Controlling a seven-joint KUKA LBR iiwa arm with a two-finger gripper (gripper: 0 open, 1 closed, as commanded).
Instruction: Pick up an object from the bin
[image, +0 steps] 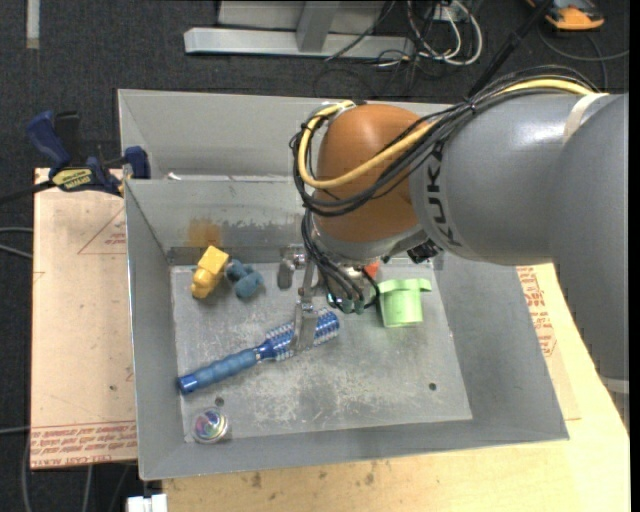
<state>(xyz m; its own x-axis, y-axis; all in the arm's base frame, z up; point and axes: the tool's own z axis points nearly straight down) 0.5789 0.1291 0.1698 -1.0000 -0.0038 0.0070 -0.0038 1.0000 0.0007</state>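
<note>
The grey metal bin (150, 300) has just a few loose things on its floor, all well apart except one pair.

The arm comes in from the right w/ its orange dome cover (365, 180) over the bin's back-centre, yellow and black cables looped round it. Below the cover the claw (304, 335) is down near the middle of the floor, right at the head end of a blue plastic brush with a long round handle and a blue-and-white bristled head (230, 368). The brush lies flat and diagonal: handle tip toward the front-left, head toward the centre. The claw's metal meets the head approx. midway along the bristles. Whether the claw is wide, narrow or clamped on the brush can't be told from this angle, as the wrist and cables hide too much.

Other items:
- A chunky yellow plastic block (210, 270) lies at back-left, near the rear wall.
- A small blue-grey lump (244, 283) sits just beside the block, on its right.
- A light green plastic cup (402, 303) lies on its side right of the claw, near it but apart.
- A small round shiny silver-purple disc (210, 427) rests at the front-left corner, near the front wall.
</note>
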